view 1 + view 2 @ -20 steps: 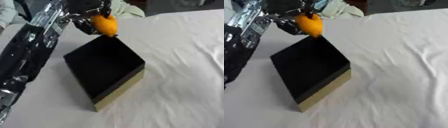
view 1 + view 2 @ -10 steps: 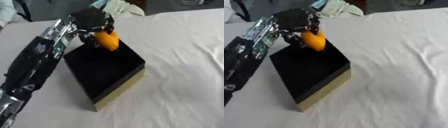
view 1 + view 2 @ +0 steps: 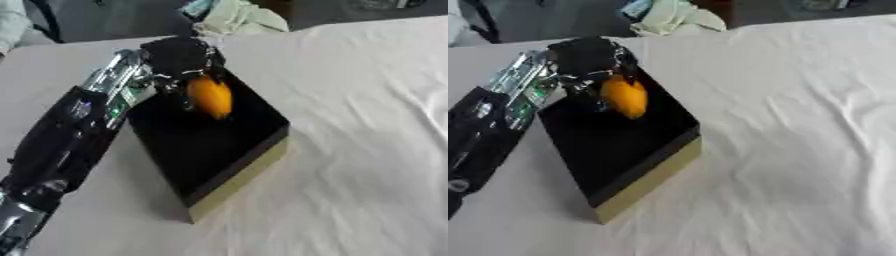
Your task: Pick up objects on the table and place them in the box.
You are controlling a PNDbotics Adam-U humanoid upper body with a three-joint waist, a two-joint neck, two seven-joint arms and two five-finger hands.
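My left hand (image 3: 179,57) reaches in from the lower left and hangs over the far corner of the box (image 3: 249,167), a black-lined box with tan side walls set diagonally on the white tablecloth. Its fingers are curled round an orange oval object (image 3: 211,96), which sits just above the box's dark interior near the far end. The lower part of the orange object shows below the fingers; its top is covered by the hand. My right hand shows in neither view.
A crumpled pale green and white cloth (image 3: 238,14) lies at the table's far edge behind the box. The white tablecloth (image 3: 367,125) stretches wrinkled to the right of the box. A dark floor lies beyond the far edge.
My left hand has carried the orange object from beyond the box's far corner to over the box's interior, lowering it. The arm has swung in over the left side.
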